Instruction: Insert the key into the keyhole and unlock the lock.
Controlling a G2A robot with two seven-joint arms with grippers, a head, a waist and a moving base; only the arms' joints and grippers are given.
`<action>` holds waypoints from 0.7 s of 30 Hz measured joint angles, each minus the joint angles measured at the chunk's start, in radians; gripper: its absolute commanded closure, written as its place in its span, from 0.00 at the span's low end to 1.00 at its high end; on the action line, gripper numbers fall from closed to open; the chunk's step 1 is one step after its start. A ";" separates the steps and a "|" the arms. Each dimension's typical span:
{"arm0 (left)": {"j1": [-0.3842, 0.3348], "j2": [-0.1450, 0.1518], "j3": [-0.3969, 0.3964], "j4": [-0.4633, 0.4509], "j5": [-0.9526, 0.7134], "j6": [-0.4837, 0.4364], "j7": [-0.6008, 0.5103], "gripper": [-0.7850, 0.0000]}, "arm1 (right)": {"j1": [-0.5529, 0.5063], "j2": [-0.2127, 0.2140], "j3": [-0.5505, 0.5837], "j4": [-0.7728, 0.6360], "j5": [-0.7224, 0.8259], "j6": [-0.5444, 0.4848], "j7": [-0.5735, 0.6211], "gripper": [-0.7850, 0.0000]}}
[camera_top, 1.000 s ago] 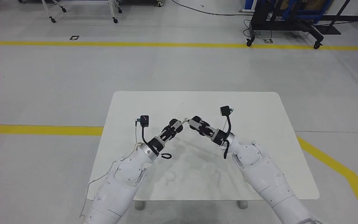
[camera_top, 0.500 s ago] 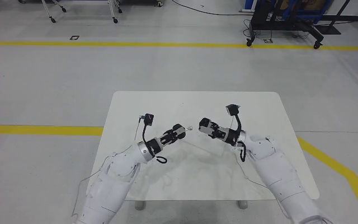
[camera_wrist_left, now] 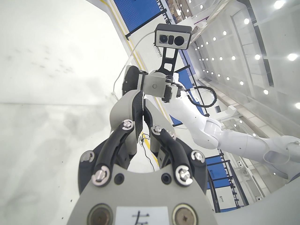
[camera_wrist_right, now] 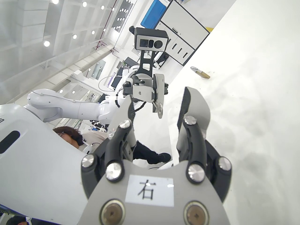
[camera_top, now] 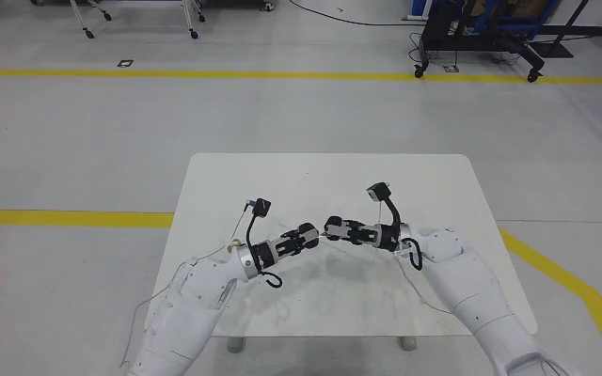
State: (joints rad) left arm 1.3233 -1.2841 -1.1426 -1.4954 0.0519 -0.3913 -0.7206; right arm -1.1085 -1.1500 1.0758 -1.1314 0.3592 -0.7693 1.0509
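My left gripper (camera_top: 310, 232) hovers over the middle of the white table (camera_top: 423, 188), shut on a small silver key (camera_wrist_right: 159, 111) whose holed head sticks out past its fingers (camera_wrist_right: 159, 87). In the left wrist view the pads (camera_wrist_left: 138, 108) are pressed together and hide the key. My right gripper (camera_top: 331, 227) faces it tip to tip, open, and its fingers (camera_wrist_right: 194, 104) stand either side of the key without touching it. A brass padlock (camera_wrist_right: 199, 72) with a silver shackle lies flat on the table beyond the left gripper, near an edge.
The right arm's wrist camera (camera_wrist_left: 173, 39) stands above its gripper (camera_wrist_left: 150, 87), close to my left fingertips. A small yellowish thing, maybe the padlock (camera_top: 231, 246), lies beside the left forearm. The table's far half is bare white surface.
Half a second ago the grippers stood apart. Both have since come together and toward the table's front, and the right gripper's open fingers now straddle the key.
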 measured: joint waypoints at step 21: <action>-0.005 0.009 0.013 0.002 0.018 -0.005 0.064 1.00 | 0.030 0.045 -0.090 0.012 0.076 0.001 0.001 0.73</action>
State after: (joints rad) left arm 1.3181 -1.2749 -1.1295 -1.4934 0.0697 -0.3963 -0.6570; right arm -1.0788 -1.1054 0.9862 -1.1195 0.4350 -0.7680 1.0521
